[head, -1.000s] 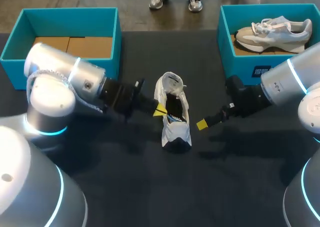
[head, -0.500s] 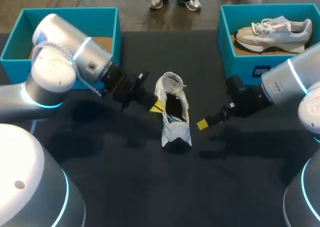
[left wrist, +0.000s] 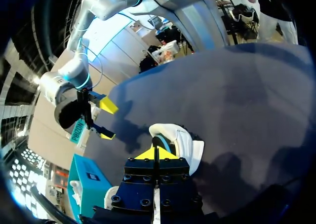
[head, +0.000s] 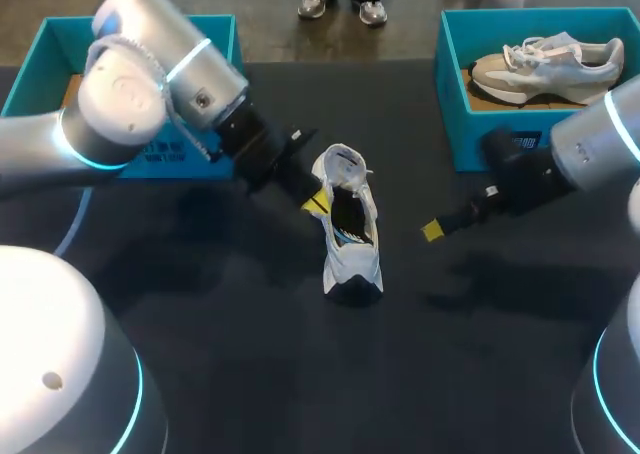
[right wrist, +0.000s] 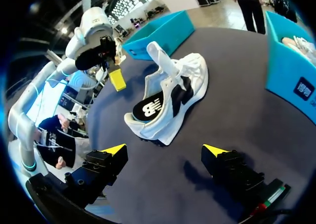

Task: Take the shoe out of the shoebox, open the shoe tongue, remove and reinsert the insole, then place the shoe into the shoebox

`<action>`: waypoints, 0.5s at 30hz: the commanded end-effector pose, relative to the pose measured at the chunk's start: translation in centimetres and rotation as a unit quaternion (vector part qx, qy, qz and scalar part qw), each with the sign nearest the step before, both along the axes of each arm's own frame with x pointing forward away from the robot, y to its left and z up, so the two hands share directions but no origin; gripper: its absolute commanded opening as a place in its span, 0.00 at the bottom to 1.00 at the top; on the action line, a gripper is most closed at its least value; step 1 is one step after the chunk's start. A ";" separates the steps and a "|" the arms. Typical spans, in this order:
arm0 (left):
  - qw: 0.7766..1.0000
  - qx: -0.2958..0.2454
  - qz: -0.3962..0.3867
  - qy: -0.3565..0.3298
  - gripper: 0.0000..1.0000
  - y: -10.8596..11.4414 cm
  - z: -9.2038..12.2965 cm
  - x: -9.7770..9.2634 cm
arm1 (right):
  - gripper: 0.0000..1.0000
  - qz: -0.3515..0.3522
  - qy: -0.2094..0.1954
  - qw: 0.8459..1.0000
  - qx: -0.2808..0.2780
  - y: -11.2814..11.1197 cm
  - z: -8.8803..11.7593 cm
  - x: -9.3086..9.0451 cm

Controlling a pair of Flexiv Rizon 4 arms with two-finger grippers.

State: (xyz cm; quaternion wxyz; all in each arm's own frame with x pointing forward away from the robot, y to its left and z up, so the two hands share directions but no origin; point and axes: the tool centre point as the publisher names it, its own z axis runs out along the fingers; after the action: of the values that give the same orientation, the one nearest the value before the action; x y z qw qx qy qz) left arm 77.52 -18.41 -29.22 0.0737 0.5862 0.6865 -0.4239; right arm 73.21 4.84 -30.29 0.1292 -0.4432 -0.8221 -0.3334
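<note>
Change, left arm [head: 150,94]: over the last second its upper links swung up and toward the far left shoebox [head: 50,26]. The jaws kept to the shoe's flank and crept a little toward the collar.
Change, right arm [head: 590,149]: drawn back toward its own side. Its jaws, just beside the shoe a second ago, now stand apart from it.
Reading: the right arm appears to be giving way and leaving the shoe to the left arm. The shoe is out of its box, so the return to the box remains. How far the insole step has gone cannot be told.
Pose, left arm: reaches in low across the worktop [head: 250,354] and slants down to the shoe.
Left jaws: yellow tips [left wrist: 154,153] pressed together with nothing visible between them.
Shoe [head: 348,224]: directly ahead of the left jaws, at their tips. It rests on the worktop with a white flap, probably the tongue, raised.
Insole [right wrist: 150,108]: dark, lying inside the shoe.
Pose, right arm: low and slanting down, pointing toward the shoe.
Right jaws: wide apart and empty, the shoe ahead of them.
Right shoebox [head: 450,94]: behind the right jaws, holding a second shoe [head: 550,62].
</note>
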 end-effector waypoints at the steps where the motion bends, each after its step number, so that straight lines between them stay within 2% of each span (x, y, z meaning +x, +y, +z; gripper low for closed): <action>1: 0.998 0.044 -0.032 -0.008 0.00 -0.4 0.9 0.4 | 1.00 -0.006 -0.003 1.000 -0.006 -2.6 2.7 -1.1; 5: 0.998 0.051 -0.045 -0.012 0.00 -0.7 1.5 0.4 | 1.00 -0.002 0.002 1.000 -0.011 -3.7 4.4 -1.0; 15: 0.985 0.122 -0.112 -0.042 0.00 -0.6 2.3 0.7 | 1.00 0.001 -0.005 1.000 -0.018 -5.5 8.2 -0.9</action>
State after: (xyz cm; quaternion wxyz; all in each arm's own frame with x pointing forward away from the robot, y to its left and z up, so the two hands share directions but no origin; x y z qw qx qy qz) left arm 77.85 -18.84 -27.45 0.0316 0.6572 0.6601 -0.3624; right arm 73.00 0.71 -24.10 0.1186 -0.4425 -0.8274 -0.3249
